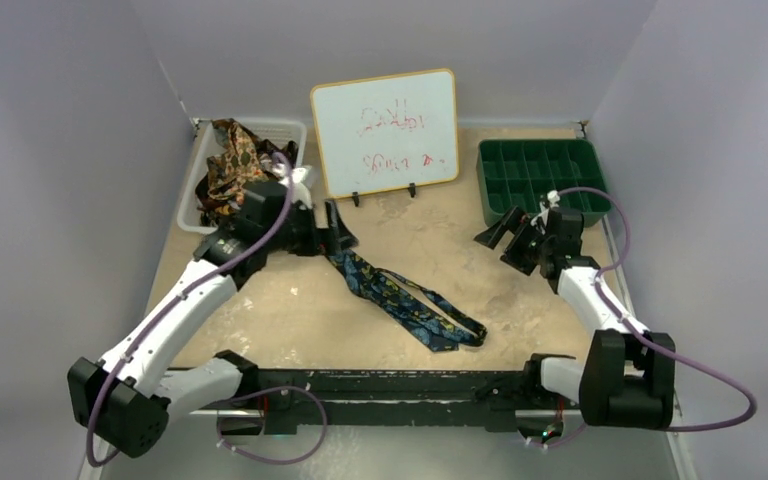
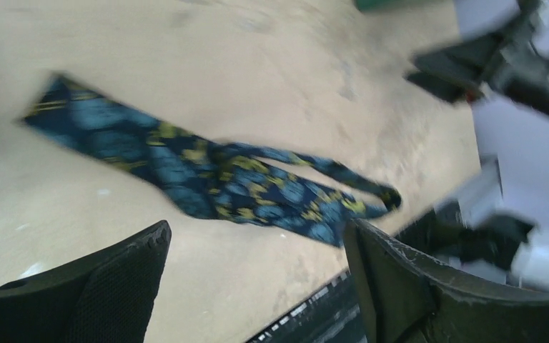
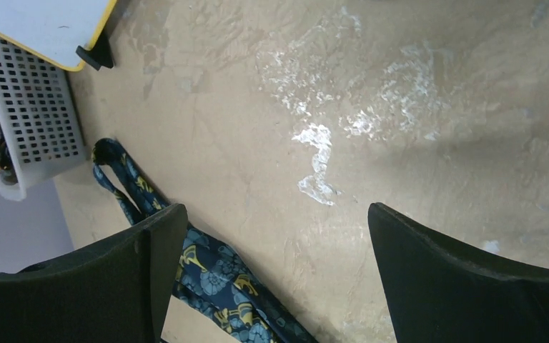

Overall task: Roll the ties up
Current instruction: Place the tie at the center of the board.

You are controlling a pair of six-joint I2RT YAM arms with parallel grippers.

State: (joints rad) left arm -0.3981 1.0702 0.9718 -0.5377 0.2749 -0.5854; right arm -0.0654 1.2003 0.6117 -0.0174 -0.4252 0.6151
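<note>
The navy tie (image 1: pixel 405 300) lies stretched out, unrolled, in front of the whiteboard (image 1: pixel 385 130), presumably laid out for rolling; the left gripper (image 1: pixel 338 238), at the tie end nearest the whiteboard, and right gripper (image 1: pixel 498 228), farther right, both gape wide, holding nothing.

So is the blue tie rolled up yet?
No, not rolled. The tie lies stretched out long and flat on the table, with no coil anywhere along it.
</note>
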